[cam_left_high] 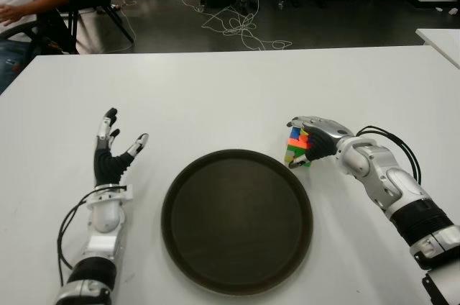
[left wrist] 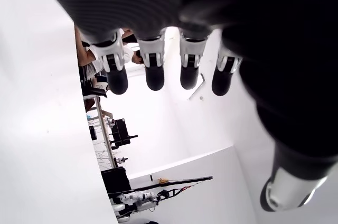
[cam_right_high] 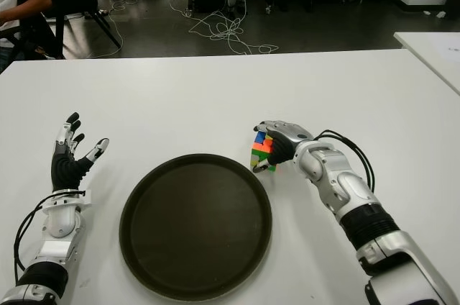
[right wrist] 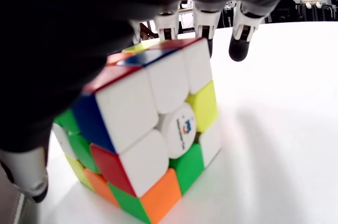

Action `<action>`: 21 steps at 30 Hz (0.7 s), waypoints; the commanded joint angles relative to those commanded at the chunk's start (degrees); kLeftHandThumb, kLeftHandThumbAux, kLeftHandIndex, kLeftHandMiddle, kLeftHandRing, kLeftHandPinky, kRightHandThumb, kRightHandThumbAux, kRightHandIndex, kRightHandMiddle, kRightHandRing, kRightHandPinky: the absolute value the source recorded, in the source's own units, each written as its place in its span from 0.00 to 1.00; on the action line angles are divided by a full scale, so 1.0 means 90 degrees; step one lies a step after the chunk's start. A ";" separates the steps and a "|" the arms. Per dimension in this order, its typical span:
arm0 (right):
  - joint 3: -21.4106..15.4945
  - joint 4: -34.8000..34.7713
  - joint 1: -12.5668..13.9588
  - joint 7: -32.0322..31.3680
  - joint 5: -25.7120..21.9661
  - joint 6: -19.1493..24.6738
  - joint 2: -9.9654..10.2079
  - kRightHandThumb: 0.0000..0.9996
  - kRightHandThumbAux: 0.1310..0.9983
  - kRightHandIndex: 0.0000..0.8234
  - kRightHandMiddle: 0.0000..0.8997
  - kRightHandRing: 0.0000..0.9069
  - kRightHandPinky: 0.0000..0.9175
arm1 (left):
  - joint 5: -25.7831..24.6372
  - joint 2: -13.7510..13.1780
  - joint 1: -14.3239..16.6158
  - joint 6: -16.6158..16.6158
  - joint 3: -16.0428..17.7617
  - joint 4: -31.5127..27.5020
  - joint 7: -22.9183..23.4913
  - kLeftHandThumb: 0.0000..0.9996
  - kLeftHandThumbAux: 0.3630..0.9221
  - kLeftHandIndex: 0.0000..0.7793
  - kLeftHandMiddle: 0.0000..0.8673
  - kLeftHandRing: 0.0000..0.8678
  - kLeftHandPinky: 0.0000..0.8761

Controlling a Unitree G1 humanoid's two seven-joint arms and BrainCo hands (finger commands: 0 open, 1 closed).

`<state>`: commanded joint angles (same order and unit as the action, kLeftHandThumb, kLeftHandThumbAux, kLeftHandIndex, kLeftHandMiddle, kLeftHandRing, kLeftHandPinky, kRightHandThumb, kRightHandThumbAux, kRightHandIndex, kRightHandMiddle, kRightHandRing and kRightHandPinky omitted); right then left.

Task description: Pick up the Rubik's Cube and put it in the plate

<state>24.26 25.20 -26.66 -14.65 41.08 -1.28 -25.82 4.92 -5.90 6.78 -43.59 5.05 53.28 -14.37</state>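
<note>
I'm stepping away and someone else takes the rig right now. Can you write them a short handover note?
Right hand: open around the cube, which seems tilted on the table just off the plate's right rim; thumb on the plate side, fingers over the far side.
Left hand: open, idle, left of the plate.
Done: reach to the cube.
Left: grasp it, lift it clear, carry it over the rim, set it in the plate, let go.

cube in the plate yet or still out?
Out. The Rubik's Cube sits on the table beside the plate's rim, right hand open around it.
</note>
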 joint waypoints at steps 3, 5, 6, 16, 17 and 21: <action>0.0007 -0.0023 0.0006 0.0076 0.0054 0.0065 0.0011 0.00 0.56 0.00 0.00 0.01 0.06 | 0.0009 -0.0005 0.0000 -0.0004 0.0003 0.0013 -0.0004 0.27 0.54 0.00 0.03 0.01 0.01; -0.0018 -0.0010 0.0020 0.0196 0.0044 0.0068 0.0038 0.00 0.59 0.01 0.02 0.04 0.12 | 0.0011 -0.0008 0.0003 -0.0008 0.0007 0.0021 -0.0007 0.27 0.54 0.00 0.03 0.01 0.01; -0.0054 0.0010 0.0038 0.0310 0.0011 0.0045 0.0066 0.00 0.61 0.03 0.04 0.08 0.17 | 0.0009 -0.0006 0.0005 -0.0008 0.0010 0.0019 -0.0008 0.27 0.54 0.00 0.03 0.01 0.01; -0.0247 0.0179 0.0137 0.1222 -0.0163 -0.0176 0.0235 0.55 0.71 0.45 0.44 0.47 0.48 | 0.0025 -0.0016 0.0013 -0.0049 0.0010 0.0035 -0.0016 0.27 0.59 0.00 0.02 0.00 0.01; -0.0260 0.0189 0.0139 0.1279 -0.0170 -0.0179 0.0251 0.58 0.71 0.46 0.47 0.49 0.50 | 0.0033 -0.0022 0.0013 -0.0058 0.0008 0.0037 -0.0018 0.27 0.59 0.00 0.02 0.00 0.01; -0.0295 0.0230 0.0142 0.1447 -0.0192 -0.0195 0.0286 0.66 0.70 0.50 0.56 0.58 0.56 | 0.0032 -0.0027 0.0014 -0.0082 0.0008 0.0046 -0.0010 0.27 0.61 0.00 0.02 0.00 0.01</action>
<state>21.60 27.27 -25.38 -1.63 39.35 -3.03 -23.25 5.21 -6.14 6.91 -44.33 5.12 53.70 -14.45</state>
